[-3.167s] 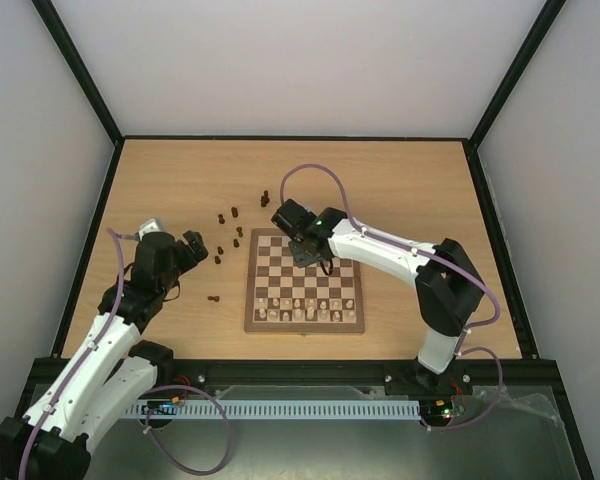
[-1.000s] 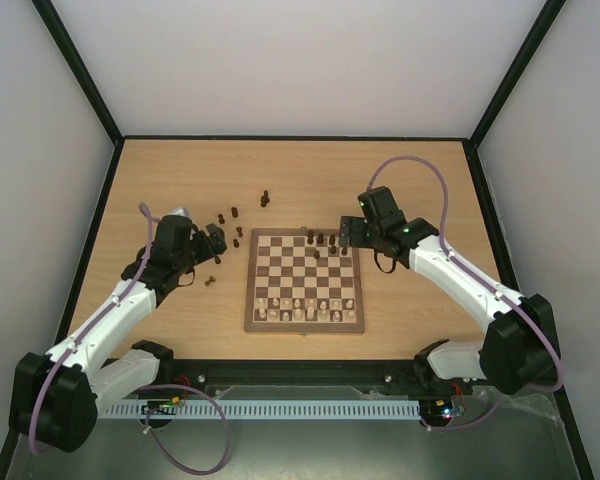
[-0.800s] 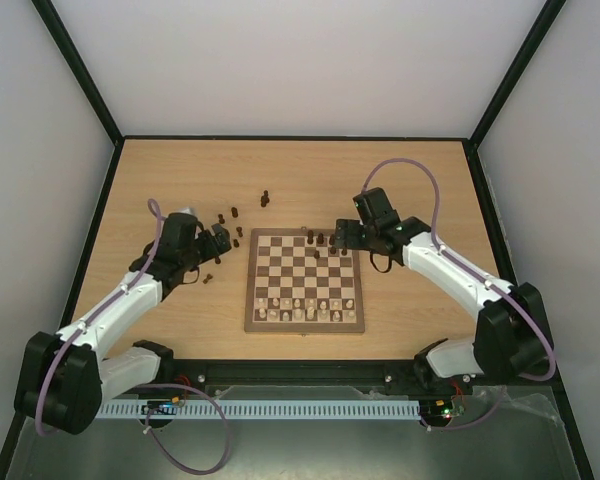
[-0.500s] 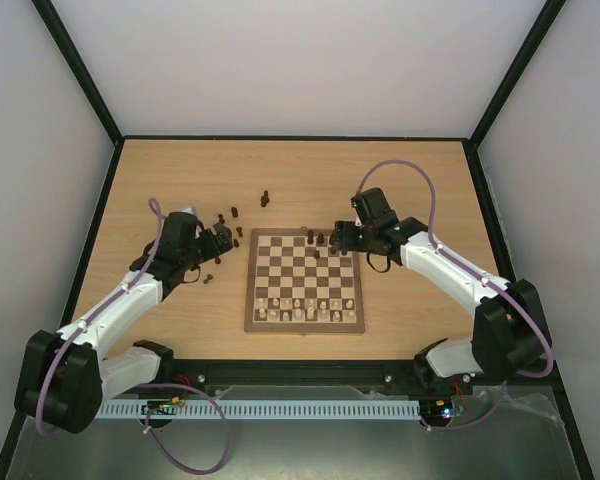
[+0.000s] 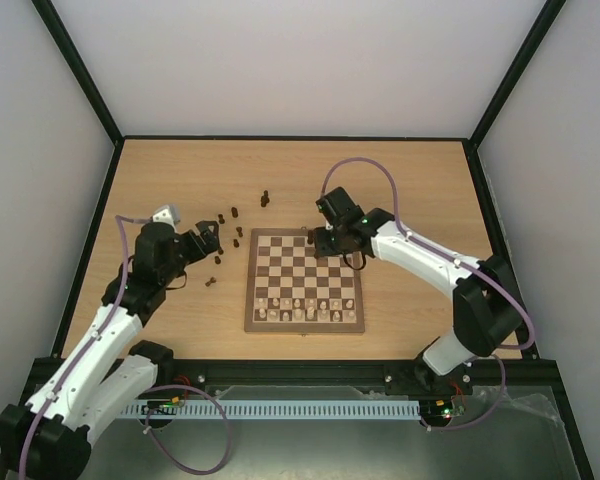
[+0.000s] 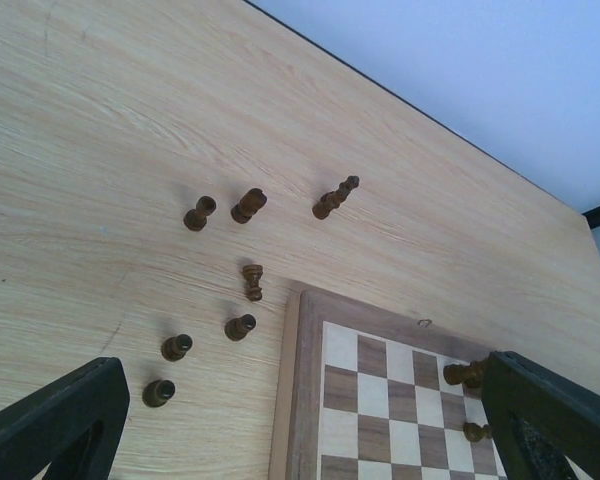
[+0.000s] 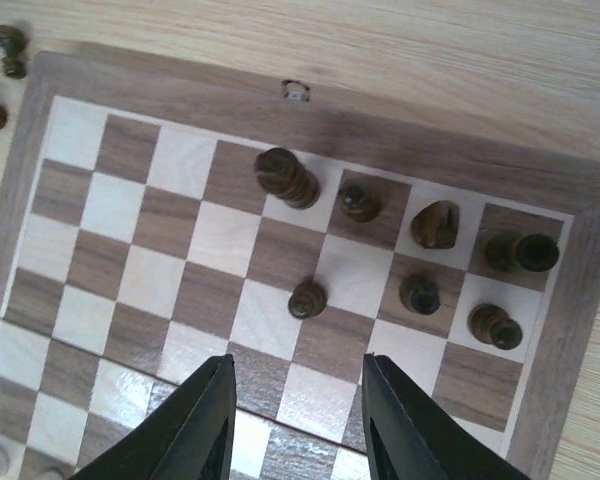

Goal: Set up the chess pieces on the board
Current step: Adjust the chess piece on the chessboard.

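On the wooden table (image 5: pixel 410 180) lies one chessboard (image 5: pixel 250 300), with brown and cream squares and a brown frame. It sits in the middle, between the two arms.

Seven dark chess pieces (image 7: pixel 307 298) stand on the far side of the board, from the middle to the right corner. Four are in the last row and three are in the row in front of it. They are small, brown and shiny, and each has its own square. At least eight more loose dark pieces (image 6: pixel 252 281) are on the bare table, just off the board's far left corner.

The right wrist view shows the seven on the board up close. The left wrist view shows most of the loose pieces and only two of the ones on the board. Only the top view shows all the pale pieces (image 5: pixel 300 305) in the near rows, but they are too small to count there.

The left gripper (image 6: pixel 302 365) is spread wide over the loose pieces and holds nothing. The right gripper (image 7: pixel 295 365) hangs over the board with a narrow gap, and nothing is in it.
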You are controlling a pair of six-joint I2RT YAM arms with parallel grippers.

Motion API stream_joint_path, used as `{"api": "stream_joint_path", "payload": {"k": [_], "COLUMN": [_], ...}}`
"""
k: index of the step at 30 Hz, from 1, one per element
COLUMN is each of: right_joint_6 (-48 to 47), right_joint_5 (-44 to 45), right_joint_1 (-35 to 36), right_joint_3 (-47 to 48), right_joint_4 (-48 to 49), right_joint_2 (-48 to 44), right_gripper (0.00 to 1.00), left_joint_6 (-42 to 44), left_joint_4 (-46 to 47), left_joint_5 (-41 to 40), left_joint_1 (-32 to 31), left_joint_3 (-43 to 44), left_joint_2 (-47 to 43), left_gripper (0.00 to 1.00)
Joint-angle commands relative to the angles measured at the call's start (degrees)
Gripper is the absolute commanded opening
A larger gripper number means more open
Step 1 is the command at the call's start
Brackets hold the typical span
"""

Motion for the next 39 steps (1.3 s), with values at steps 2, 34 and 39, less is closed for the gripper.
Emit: {"api": "stream_joint_path", "payload": {"k": [2, 34, 39], "right_joint_6": [-1.07, -1.93, -1.78], "right_joint_5": [4.66, 3.91, 5.74], "right_joint_1": [1.2, 2.4, 2.43], "right_joint_3": [5.16, 9.78, 10.04], "right_joint_4": [-7.49, -7.4, -7.63], "right_joint_2": [4.7, 16.69, 16.98], "right_gripper": [0.35, 0.21, 0.12], "left_joint_6": [0.42, 1.61, 1.66], "left_joint_4": [-5.19, -3.99, -3.98], "left_joint_5": [-1.59, -0.04, 0.09], "left_joint_1": [0.3, 0.33, 0.33], "left_joint_3": [-1.37, -2.91, -2.93], "left_joint_2": [-4.84, -4.22, -4.24], "left_gripper": [0.99, 0.99, 1.0]}}
